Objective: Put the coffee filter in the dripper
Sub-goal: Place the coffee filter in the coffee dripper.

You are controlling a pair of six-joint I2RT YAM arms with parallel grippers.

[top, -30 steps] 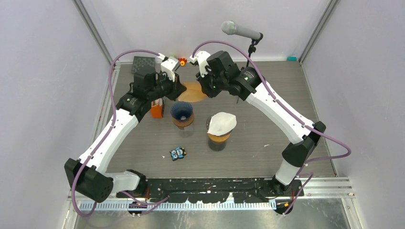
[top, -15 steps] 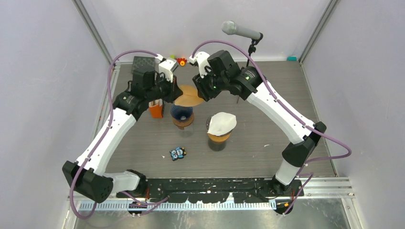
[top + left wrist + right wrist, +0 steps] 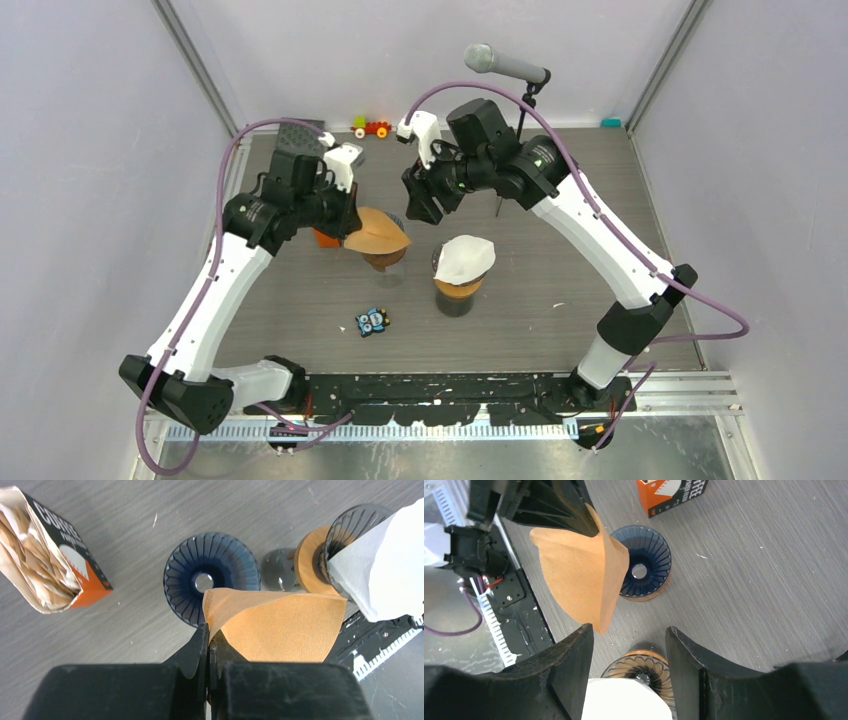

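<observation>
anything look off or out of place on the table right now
The white filter sits crooked on the brown dripper, flopped over its rim instead of seated in the cone. A small toy lies loose nearby.

Free room about the blue dripper [image 3: 212, 577], top and wrist views.
The dripper's mouth lay partly open beneath my left gripper [image 3: 207, 635], half roofed by the pinched brown filter [image 3: 280, 625]. The orange filter box [image 3: 55, 565] crowded its left. The second dripper [image 3: 455, 290], capped by a white filter [image 3: 464, 257], stood near on the right, with bare table [image 3: 560, 250] between. My right gripper [image 3: 629, 635], jaws apart, hung just beyond the filter.
</observation>
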